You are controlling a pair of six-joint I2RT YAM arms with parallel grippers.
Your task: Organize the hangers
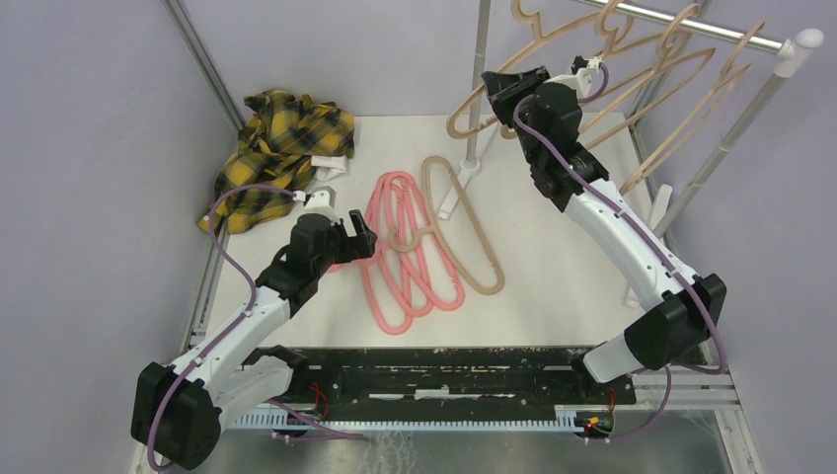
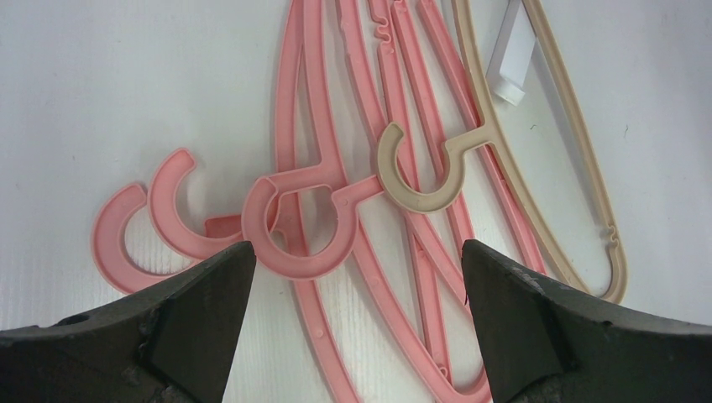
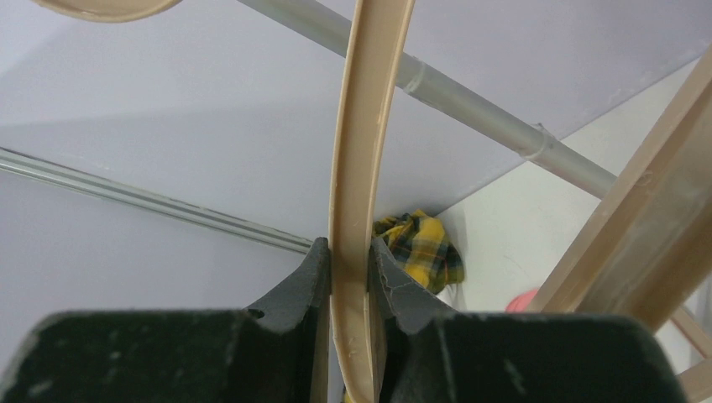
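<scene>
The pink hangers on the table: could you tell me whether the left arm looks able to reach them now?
Probably yes: the left gripper hovers open just above the pink hangers, with nothing between; only a beige hanger overlaps the pile.

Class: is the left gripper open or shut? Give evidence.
Open: the left gripper has jaws wide apart above the pink hangers, holding nothing.

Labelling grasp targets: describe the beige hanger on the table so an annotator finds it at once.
In the top view, find the white table with the clothes rack. Pink hangers lie mid-table; the beige hanger lies along their right side. It is the only beige one lying flat; the other beige ones are up at the rack.
</scene>
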